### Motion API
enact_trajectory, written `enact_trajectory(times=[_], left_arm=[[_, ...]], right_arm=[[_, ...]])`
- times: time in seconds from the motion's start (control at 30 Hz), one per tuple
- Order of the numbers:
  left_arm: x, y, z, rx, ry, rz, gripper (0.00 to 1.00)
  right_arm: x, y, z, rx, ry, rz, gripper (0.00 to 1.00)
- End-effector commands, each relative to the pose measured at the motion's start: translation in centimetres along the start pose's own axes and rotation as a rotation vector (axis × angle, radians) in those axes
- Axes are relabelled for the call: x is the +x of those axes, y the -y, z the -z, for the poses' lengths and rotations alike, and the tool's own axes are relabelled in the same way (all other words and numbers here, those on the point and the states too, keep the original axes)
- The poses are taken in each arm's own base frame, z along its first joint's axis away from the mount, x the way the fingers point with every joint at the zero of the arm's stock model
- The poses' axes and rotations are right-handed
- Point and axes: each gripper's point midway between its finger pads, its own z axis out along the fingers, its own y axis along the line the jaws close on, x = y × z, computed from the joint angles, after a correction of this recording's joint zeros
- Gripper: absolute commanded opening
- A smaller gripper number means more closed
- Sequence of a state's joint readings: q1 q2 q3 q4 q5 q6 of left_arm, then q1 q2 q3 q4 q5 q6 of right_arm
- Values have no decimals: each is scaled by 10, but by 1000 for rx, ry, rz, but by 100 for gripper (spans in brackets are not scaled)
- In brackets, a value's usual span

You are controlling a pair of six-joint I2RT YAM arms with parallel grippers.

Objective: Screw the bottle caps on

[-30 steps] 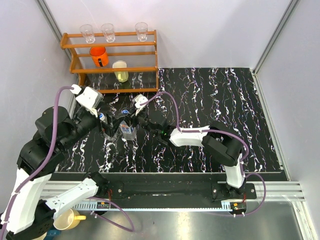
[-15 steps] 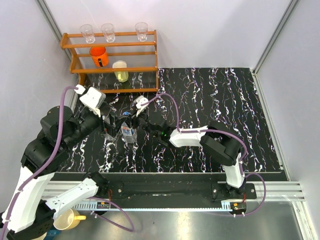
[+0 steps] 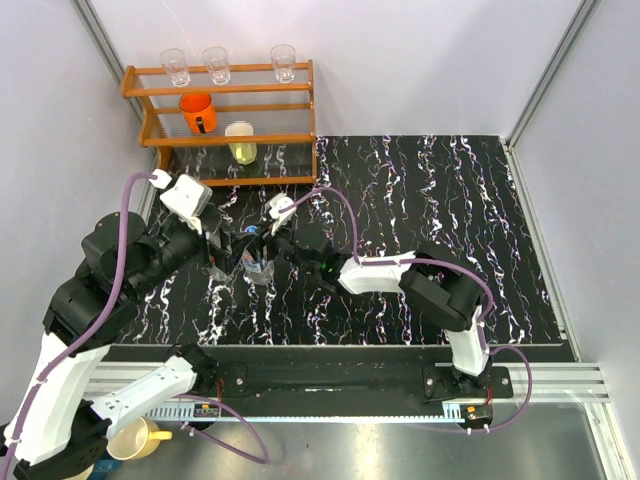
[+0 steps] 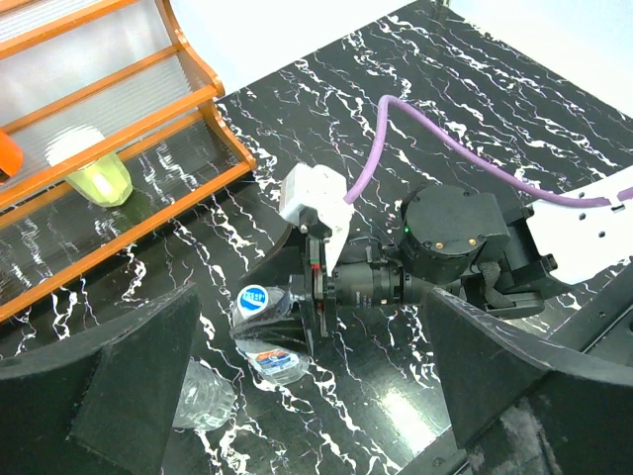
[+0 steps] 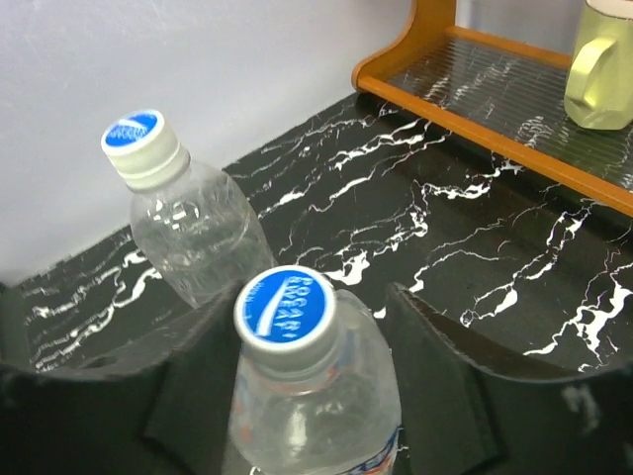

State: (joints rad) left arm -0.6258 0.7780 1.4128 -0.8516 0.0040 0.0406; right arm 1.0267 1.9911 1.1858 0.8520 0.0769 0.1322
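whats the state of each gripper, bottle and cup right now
left gripper, open, empty
right gripper, astride near bottle, grip unclear
near bottle, capped, upright
far bottle, capped, standing free
yellow cup, upright on rack

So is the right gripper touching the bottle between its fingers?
Cannot tell. Right wrist view: bottle sits between the fingers, no clear gap or contact.

Black white-veined marble tabletop (image 3: 450, 200), plain pale walls (image 3: 420, 60), orange wooden shelf rack (image 3: 290, 138) beyond the left fingers (image 4: 109, 386).
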Motion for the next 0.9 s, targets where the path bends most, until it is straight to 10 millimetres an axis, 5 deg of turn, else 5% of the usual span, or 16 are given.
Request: enact_trajectory(times=[0.0, 0.43, 0.87], left_arm=[[-19, 2, 3, 12, 84, 11, 99], [-21, 4, 5, 22, 95, 15, 99], [-21, 7, 7, 39, 98, 17, 99]], right_arm=[[-1, 2, -3, -5, -22, 23, 68], [-27, -10, -5, -58, -7, 54, 91], [-52, -16, -4, -68, 19, 64, 100]])
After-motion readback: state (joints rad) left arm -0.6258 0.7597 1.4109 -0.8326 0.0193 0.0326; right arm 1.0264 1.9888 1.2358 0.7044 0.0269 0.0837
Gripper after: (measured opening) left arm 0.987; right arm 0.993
